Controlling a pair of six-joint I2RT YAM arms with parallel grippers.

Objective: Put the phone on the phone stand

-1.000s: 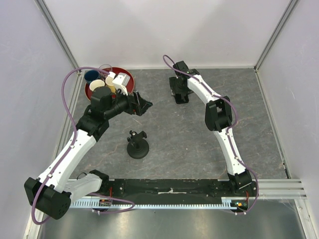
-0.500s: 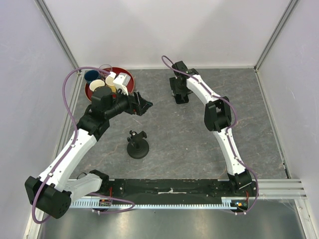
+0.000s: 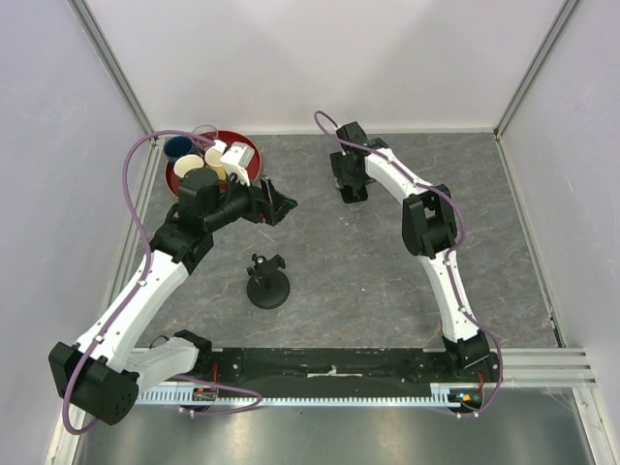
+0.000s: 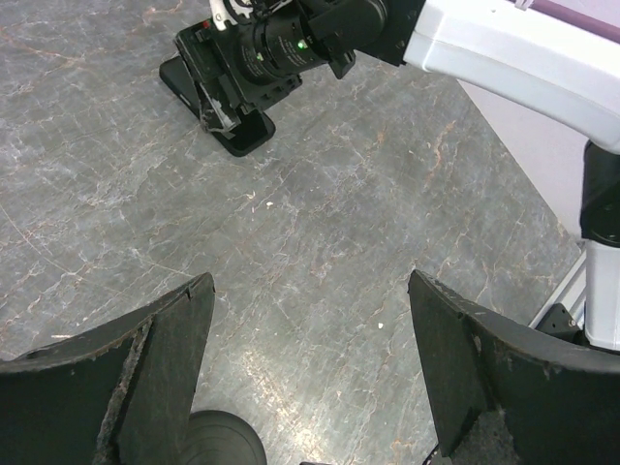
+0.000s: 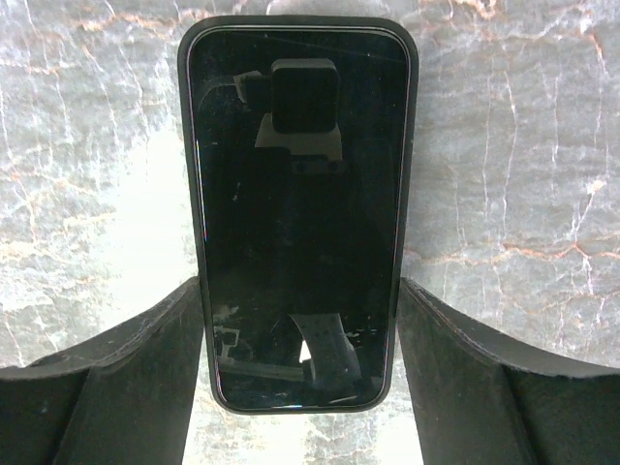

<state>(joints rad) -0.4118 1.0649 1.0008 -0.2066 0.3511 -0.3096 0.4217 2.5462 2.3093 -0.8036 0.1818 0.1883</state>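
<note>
The phone [image 5: 295,208], a thin flat black rectangular slab with rounded corners and a glossy face, lies flat on the grey marbled surface [image 5: 504,145]. In my right wrist view its long axis runs from 12 to 6 o'clock, straight along my reach, and its near half sits between my fingers [image 5: 126,368]. My right gripper [image 5: 298,291] straddles it across the narrow way, one finger against the long edge at 9 o'clock and the other against the edge at 3 o'clock. I judge the grip made, set as wide as the phone, with the phone resting on the surface as far as I can tell.

From above, the phone stand [image 3: 268,287], a small black piece with a round disc base, short post and clamp bracket on top, stands upright at about 7 o'clock from the phone, well apart. The carry should run that way, and the phone must tip up from its flat lie to meet the bracket. My left gripper [image 3: 276,205] hangs at 12 o'clock of the stand, nearer to it, spread wide and empty.

At 11 o'clock from the stand, a round red bowl [image 3: 254,147] holds a dark blue cup [image 3: 177,147], pale cream cups and a clear glass. My left arm covers part of it.
</note>
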